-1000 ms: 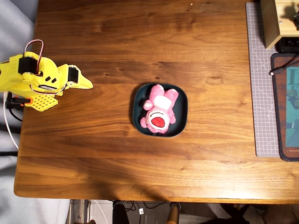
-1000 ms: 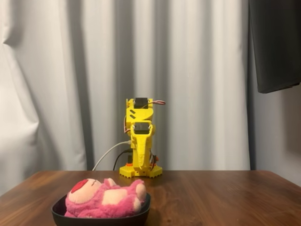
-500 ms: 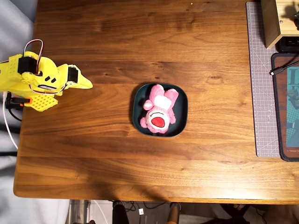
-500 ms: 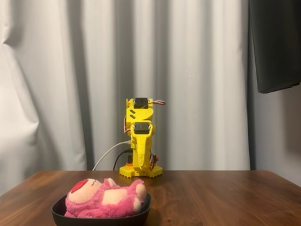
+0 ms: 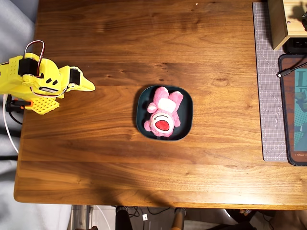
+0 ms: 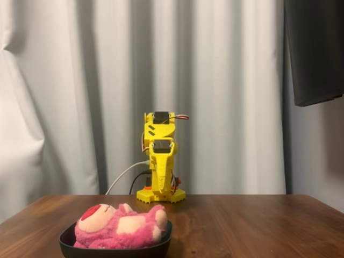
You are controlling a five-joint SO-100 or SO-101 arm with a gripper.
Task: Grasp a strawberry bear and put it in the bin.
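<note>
The strawberry bear (image 5: 163,112) lies on its back inside the dark teal bin (image 5: 186,126) in the middle of the wooden table, red muzzle toward the front edge in the overhead view. In the fixed view the bear (image 6: 121,226) fills the bin (image 6: 115,249) at the lower left. My yellow gripper (image 5: 88,86) is folded back at the table's left edge, well apart from the bin, jaws together and empty. In the fixed view the arm (image 6: 160,161) stands upright at the back, its gripper pointing down toward the table.
A grey cutting mat (image 5: 269,86) lies along the right side in the overhead view, with a wooden box (image 5: 285,21) at the top right and a dark mat (image 5: 295,110) beside it. A white cable (image 6: 126,174) runs from the arm's base.
</note>
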